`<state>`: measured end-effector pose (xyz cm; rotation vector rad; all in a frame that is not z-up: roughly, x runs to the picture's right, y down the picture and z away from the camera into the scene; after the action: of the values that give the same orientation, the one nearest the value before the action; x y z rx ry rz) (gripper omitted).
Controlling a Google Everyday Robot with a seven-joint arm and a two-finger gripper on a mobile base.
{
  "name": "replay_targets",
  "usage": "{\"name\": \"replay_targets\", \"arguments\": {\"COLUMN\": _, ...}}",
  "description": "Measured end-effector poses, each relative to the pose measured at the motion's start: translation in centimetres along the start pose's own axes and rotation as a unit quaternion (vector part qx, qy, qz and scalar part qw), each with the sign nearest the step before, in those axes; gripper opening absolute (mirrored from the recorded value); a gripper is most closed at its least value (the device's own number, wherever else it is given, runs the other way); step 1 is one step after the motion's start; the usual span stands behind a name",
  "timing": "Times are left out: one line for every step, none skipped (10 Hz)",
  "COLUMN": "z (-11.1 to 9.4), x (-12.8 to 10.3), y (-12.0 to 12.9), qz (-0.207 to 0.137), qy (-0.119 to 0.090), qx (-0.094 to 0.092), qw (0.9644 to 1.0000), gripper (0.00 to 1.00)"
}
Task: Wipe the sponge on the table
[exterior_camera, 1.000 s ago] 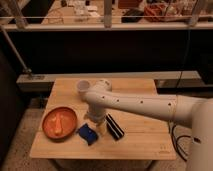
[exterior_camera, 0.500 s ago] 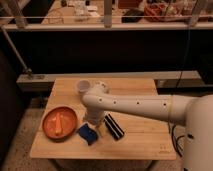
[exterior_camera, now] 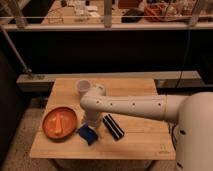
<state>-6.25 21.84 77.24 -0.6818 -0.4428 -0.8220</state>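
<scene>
**Sponge, small bright-blue soft block point(exterior_camera: 86, 135), under the gripper near the table's near edge**

I have the gripper point(exterior_camera: 93, 129) above the sponge's far right corner, with the white arm reaching in from the right across the middle of the light wooden plank table point(exterior_camera: 142, 140). The tool stands wide open, and it neither has hold of the sponge nor presses on it. The sponge lies flat on the wood, left of centre and close to the near edge.

As for progress, the wood shows no wet streak or cleaned patch that I can make out. The tool is not touching the sponge or the surface, so I judge only that it is open above the sponge.

The room for sweeping is tight. The round orange plate point(exterior_camera: 50, 131), with an orange piece lying in it, sits just left of the sponge. The black bar with white stripes point(exterior_camera: 113, 126) lies just right of it. A white cup point(exterior_camera: 83, 87) stands at the far side, beyond the arm. Any stroke left or right risks nudging plate or bar, and one toward me could carry the sponge over the edge.
</scene>
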Motion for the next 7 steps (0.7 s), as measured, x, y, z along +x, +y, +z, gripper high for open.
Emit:
{"name": "replay_targets", "arguments": {"z": 0.6, "x": 0.0, "y": -0.2, "qz": -0.008, "qy": 0.001, "qx": -0.004, "qw": 1.0, "gripper": 0.8}}
{"name": "replay_targets", "arguments": {"z": 1.2, "x": -0.1, "y": -0.3, "qz": -0.014, "qy": 0.002, "qx": -0.006, "qw": 0.9999, "gripper": 0.8}}
{"name": "replay_targets", "arguments": {"z": 1.6, "x": -0.1, "y": -0.5, "qz": -0.02, "qy": 0.002, "qx": -0.007, "qw": 0.9998, "gripper": 0.8}}
{"name": "replay_targets", "arguments": {"z": 1.7, "x": -0.1, "y": -0.5, "qz": -0.023, "qy": 0.003, "qx": -0.008, "qw": 0.9997, "gripper": 0.8}}
{"name": "replay_targets", "arguments": {"z": 1.9, "x": -0.1, "y": -0.5, "qz": -0.026, "qy": 0.005, "qx": -0.01, "qw": 0.9996, "gripper": 0.8}}
{"name": "replay_targets", "arguments": {"z": 2.1, "x": 0.0, "y": -0.4, "qz": -0.03, "qy": 0.006, "qx": -0.012, "qw": 0.9995, "gripper": 0.79}}
{"name": "replay_targets", "arguments": {"z": 2.4, "x": -0.1, "y": -0.5, "qz": -0.033, "qy": 0.006, "qx": -0.012, "qw": 0.9994, "gripper": 0.74}}
